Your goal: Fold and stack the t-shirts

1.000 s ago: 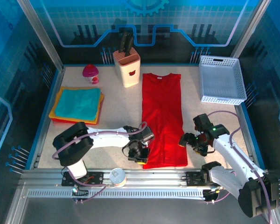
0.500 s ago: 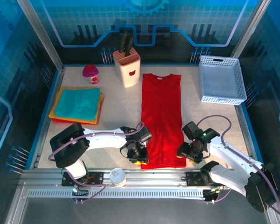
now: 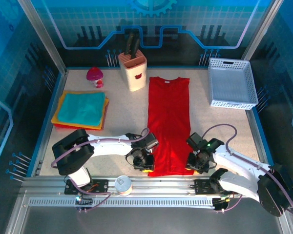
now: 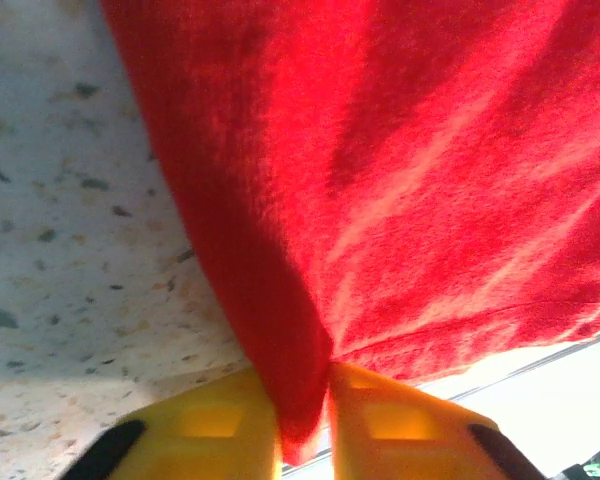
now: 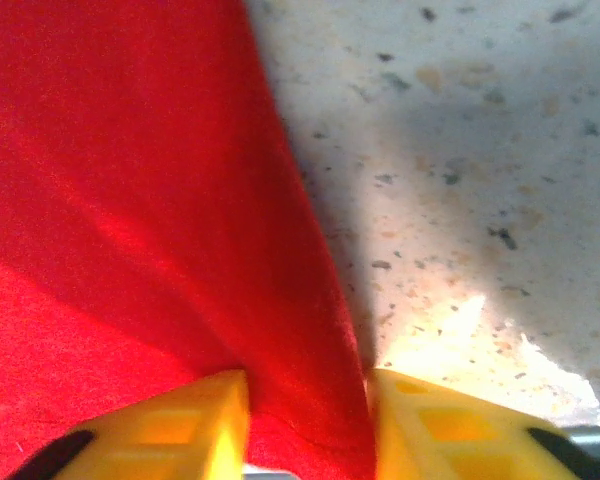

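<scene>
1. Cloth at the near left corner of the red shirt [image 4: 410, 180] is pinched between the two yellow fingers [image 4: 210, 430] of the left gripper [image 4: 305, 425]. The jaws are closed on it, and a thin ridge runs up from the pinch.
2. At the near right corner, red cloth fills the wider gap between the fingers [image 5: 170, 430] of the right gripper [image 5: 305, 420]. Whether they clamp it I cannot tell.
3. Seen from above, the left gripper [image 3: 146, 167] and right gripper [image 3: 191, 166] flank the hem at the near edge of the table [image 3: 122, 122], one at each corner.
4. The red shirt [image 3: 169, 122] lies flat as a long narrow strip down the middle of the table, with its collar at the far end. It is bright, plain and mostly smooth, with faint lengthwise creases.
5. A folded stack [image 3: 82, 108] sits well apart on the left, teal on top with orange and yellow edges beneath.
6. Farthest off, a block [image 3: 133, 73] stands just left of the collar, and a white basket [image 3: 232, 83] is at the far right.
</scene>
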### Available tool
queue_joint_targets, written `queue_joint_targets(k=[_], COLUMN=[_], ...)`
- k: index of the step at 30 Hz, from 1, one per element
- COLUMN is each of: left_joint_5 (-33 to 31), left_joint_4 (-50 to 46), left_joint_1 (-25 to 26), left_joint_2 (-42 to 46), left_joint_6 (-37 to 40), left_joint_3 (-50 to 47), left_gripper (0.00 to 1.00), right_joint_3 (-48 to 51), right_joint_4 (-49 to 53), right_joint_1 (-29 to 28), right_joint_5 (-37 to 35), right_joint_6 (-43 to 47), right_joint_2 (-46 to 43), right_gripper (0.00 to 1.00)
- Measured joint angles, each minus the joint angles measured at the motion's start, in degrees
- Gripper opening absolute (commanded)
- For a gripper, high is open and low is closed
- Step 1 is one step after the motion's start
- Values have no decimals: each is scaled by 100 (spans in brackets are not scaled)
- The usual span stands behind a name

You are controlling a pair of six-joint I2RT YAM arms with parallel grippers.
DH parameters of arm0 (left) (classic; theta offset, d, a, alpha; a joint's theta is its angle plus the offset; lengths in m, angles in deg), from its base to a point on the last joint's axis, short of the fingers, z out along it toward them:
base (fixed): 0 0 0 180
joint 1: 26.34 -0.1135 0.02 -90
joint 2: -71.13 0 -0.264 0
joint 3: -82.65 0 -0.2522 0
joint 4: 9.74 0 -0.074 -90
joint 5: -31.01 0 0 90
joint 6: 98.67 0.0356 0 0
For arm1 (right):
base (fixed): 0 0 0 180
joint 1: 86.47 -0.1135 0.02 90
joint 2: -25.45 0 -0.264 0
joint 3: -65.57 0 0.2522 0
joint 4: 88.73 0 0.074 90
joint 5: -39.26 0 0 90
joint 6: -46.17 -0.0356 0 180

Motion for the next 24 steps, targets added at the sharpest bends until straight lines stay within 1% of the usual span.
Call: queue_joint_targets(k=[2, 3, 4, 5, 8, 11, 15, 20, 24], left_joint_5=[-13, -20, -39, -61, -140, -188, -256, -363, -455], left_joint_4=[9, -2, -35, -96, -306, -461, -750, -1029, -1233], left_joint_1=[0, 0, 0, 0, -7, -94, -415, -804, -1137], left_joint_2=[0, 0, 0, 0, 0, 11, 35, 66, 44], left_joint_6=[-35, -42, -39, -37, 0, 96, 229, 463, 723], left_joint_3=[2, 11, 35, 81, 319, 538, 929, 1565, 2140], left_gripper=[0, 0, 0, 0, 0, 0, 0, 0, 0], right_joint_3=[13, 15, 15, 13, -33, -232, -658, -1200, -1674], right_joint_4=[35, 20, 2, 0, 87, 210, 216, 210, 170], right_joint_1=[-2, -4, -4, -7, -7, -4, 157, 675, 1300], right_joint_5=[-17, -7, -4, -11, -52, -136, -201, -195, -92], right_joint_6=[-50, -70, -90, -118, -133, -133, -42, 306, 697], right_joint_2=[-31, -63, -114, -168, -393, -636, -754, -479, -129], right_gripper=[17, 14, 8, 5, 2, 0, 0, 0, 0])
